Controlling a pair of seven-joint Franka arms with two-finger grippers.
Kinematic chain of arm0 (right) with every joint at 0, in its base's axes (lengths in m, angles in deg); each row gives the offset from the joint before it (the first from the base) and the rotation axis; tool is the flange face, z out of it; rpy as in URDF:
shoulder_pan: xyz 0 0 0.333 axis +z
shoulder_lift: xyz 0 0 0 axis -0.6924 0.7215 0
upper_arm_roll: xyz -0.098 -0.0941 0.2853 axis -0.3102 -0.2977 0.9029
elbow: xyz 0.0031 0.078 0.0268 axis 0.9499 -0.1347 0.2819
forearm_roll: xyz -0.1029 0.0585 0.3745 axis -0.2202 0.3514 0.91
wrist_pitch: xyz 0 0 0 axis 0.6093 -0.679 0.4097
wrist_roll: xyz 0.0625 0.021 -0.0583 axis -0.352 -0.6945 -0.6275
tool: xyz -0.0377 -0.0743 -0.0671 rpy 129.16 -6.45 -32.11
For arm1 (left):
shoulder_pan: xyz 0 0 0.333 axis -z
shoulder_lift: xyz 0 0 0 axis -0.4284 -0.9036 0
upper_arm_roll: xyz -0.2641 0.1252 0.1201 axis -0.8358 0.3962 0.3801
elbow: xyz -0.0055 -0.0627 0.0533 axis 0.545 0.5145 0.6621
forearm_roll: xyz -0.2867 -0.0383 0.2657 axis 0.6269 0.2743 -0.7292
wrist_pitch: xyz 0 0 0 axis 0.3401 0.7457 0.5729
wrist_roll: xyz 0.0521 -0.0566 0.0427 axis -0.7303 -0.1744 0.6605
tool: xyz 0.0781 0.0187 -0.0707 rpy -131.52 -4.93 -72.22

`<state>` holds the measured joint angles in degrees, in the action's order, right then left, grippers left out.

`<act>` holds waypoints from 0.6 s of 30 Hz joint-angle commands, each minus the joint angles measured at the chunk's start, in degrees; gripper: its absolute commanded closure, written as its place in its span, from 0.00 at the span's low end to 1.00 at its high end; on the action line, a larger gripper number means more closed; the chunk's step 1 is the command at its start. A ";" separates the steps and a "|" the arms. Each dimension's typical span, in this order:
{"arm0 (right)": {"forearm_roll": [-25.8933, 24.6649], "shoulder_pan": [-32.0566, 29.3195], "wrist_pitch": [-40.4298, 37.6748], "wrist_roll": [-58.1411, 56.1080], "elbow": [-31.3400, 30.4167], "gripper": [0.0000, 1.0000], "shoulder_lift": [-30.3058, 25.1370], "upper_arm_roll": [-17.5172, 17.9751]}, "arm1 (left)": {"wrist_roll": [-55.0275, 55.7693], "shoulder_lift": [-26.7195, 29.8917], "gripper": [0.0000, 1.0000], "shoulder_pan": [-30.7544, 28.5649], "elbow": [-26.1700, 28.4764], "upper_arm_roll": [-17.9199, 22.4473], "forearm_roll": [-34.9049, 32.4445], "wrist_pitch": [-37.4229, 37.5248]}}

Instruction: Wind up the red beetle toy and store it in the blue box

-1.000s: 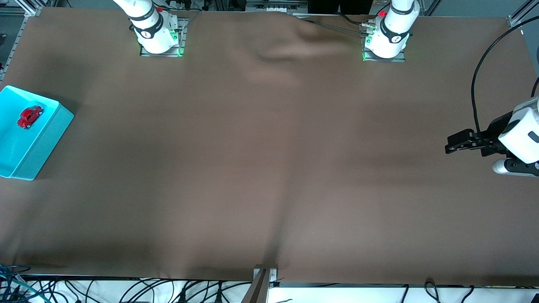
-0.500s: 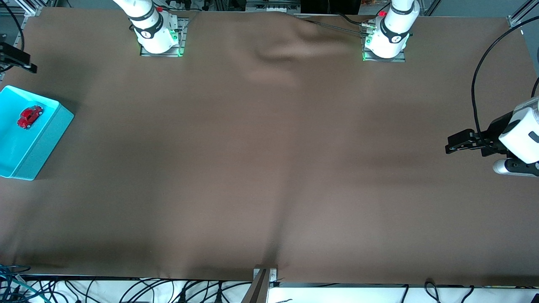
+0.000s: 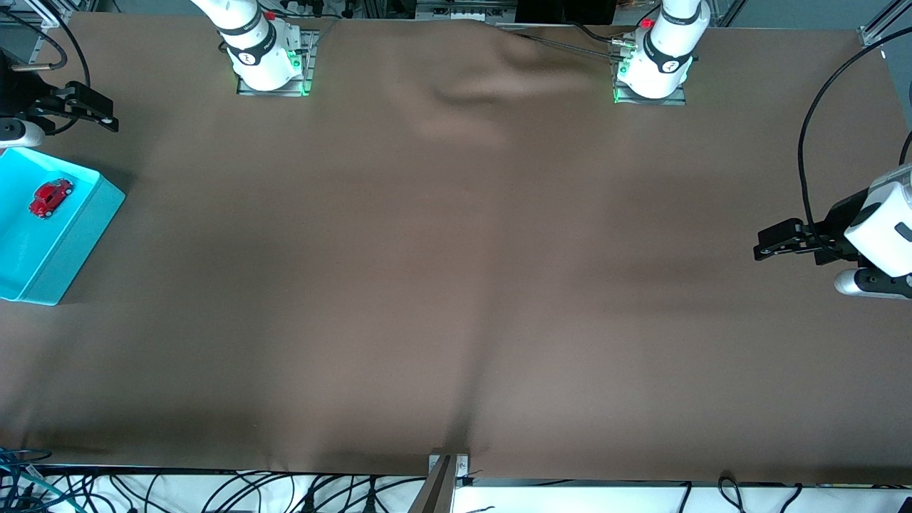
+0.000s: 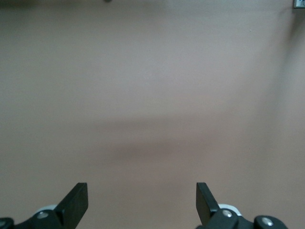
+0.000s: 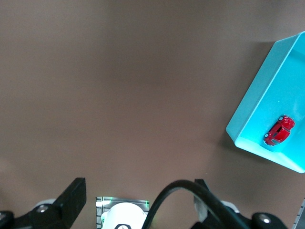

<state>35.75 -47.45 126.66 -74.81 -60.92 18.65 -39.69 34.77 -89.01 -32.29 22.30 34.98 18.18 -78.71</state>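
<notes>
The red beetle toy point(image 3: 50, 197) already lies inside the blue box point(image 3: 78, 242) at the right arm's end of the bench — storing looks done. Above it, the right claw point(image 3: 89, 110) hangs released and empty; the left claw point(image 3: 769, 242) waits, likewise released — retreat remains.

blue box point(image 3: 43, 246) cut off by front view's edge; right arm mostly out of frame; red beetle toy point(image 3: 50, 197) winder too small to tell
</notes>
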 commanded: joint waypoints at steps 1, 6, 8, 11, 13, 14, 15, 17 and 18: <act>-0.35 -0.41 1.85 0.52 2.14 0.00 1.27 0.99 | -1.00 0.17 0.00 -0.37 -0.36 -0.08 0.85 -0.03; -0.17 -0.59 3.88 0.70 2.76 0.00 1.89 2.92 | -1.00 0.17 0.00 -0.37 -0.36 -0.08 0.85 -0.03; -0.08 -0.77 4.49 0.79 2.76 0.00 1.89 4.07 | -1.00 0.17 0.00 -0.37 -0.36 -0.08 0.85 -0.03; -0.08 -0.42 4.50 0.79 2.85 0.00 1.89 4.16 | -1.00 0.17 0.00 -0.37 -0.36 -0.08 0.85 -0.03; -0.08 -0.33 4.84 0.79 3.37 0.00 2.59 4.16 | -1.00 0.17 0.00 -0.37 -0.36 -0.08 0.85 -0.03; -0.08 -0.24 4.85 0.79 3.64 0.00 2.94 4.16 | -1.00 0.08 0.00 -0.37 -0.36 -0.08 0.85 -0.03; -0.08 -0.24 4.76 0.79 3.81 0.00 3.12 4.16 | -1.00 0.17 0.00 -0.37 -0.36 -0.08 0.85 -0.03; -0.08 -0.15 4.76 0.79 3.82 0.00 3.12 4.16 | -1.00 0.08 0.00 -0.37 -0.36 -0.08 0.85 -0.03; -0.08 -0.15 4.76 0.79 3.82 0.00 3.12 4.16 | -1.00 0.17 0.00 -0.37 -0.36 -0.08 0.85 -0.03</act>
<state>35.76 -47.46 132.00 -74.42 -59.56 20.28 -35.70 34.77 -89.01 -32.30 22.30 34.98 18.18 -78.74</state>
